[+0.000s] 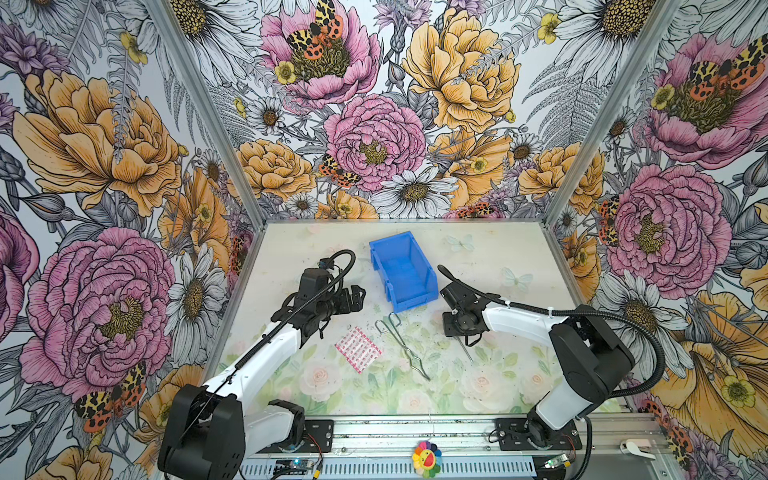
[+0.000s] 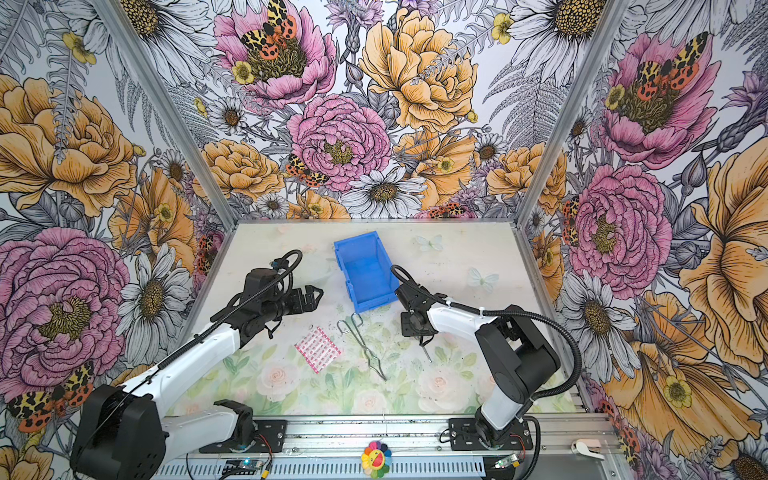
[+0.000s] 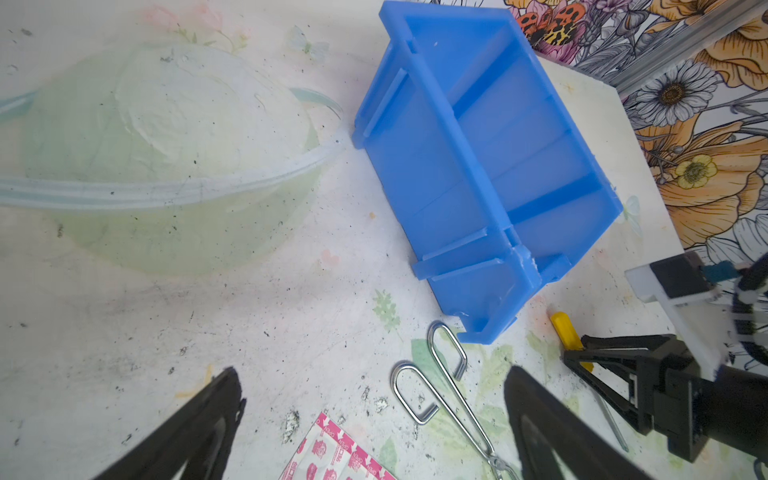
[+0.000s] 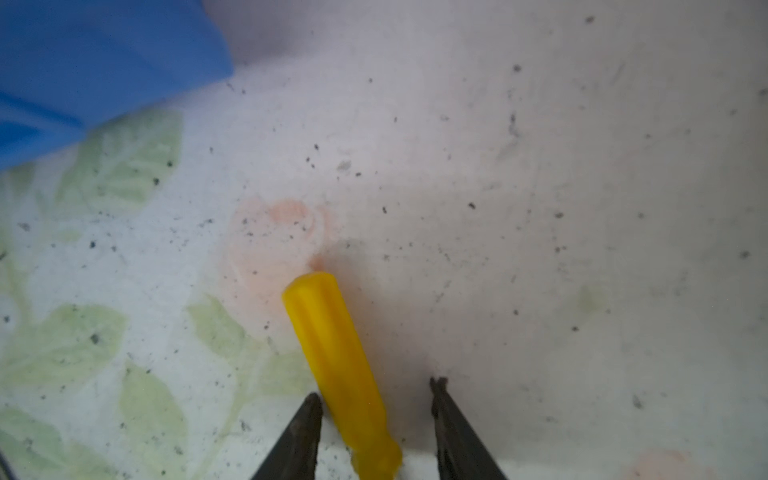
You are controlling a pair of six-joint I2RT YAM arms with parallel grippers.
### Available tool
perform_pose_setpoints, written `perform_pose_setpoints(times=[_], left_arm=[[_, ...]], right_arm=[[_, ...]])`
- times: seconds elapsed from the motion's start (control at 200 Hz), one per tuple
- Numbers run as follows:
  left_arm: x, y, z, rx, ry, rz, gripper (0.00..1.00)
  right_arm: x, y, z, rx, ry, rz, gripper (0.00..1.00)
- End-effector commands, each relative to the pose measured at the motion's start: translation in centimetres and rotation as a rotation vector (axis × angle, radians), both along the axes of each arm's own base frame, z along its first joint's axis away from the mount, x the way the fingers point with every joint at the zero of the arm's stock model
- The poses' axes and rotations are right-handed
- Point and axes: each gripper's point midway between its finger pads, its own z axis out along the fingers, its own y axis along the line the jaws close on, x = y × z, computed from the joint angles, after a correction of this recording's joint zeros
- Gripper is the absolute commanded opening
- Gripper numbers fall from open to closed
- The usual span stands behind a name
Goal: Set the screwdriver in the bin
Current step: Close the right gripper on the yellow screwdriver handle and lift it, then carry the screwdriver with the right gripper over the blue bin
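In both top views we start with the left jaws, which hang spread wide and empty over the table, well apart from the work. To the right of them lie a pink packet and the wire tongs. The bin stands empty between the two sets of jaws, its low lip turned toward the tongs. The right jaws are down at the table on the bin's right, and the screwdriver lies flat between them. In the right wrist view one tip touches the yellow handle while the other stands clear of it, so we read them as partly open and not yet gripping; the thin shaft trails out behind them. Our worry is that one-sided contact: when they close, the touching tip may push the round handle and roll or skew it out of the gap. They also appear to sit near the shaft end of the handle, so a lifted screwdriver might pivot in the grip, and a drooping end could catch the bin's rim on the way in.
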Motion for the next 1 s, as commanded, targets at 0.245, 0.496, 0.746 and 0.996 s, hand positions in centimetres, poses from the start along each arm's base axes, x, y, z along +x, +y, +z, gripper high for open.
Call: perform_pose_setpoints(times=[0.245, 0.496, 0.746, 0.996], left_arm=[[1.1, 0.0, 1.9, 0.016, -0.047, 0.013, 0.99], [1.3, 1.0, 2.0, 0.022, -0.057, 0.048, 0.99], [0.7, 0.7, 2.8, -0.024, -0.111, -0.013, 0.99], [-0.1, -0.3, 3.3, -0.116, -0.148, -0.026, 0.99]], right_arm=[[-0.1, 1.2, -0.1, 0.03, -0.002, 0.008, 0.08], [0.9, 2.0, 6.9, 0.101, -0.192, 0.029, 0.0], [3.0, 6.1, 17.0, 0.192, -0.431, 0.155, 0.01], [7.6, 11.3, 20.3, 0.219, -0.478, 0.214, 0.0]])
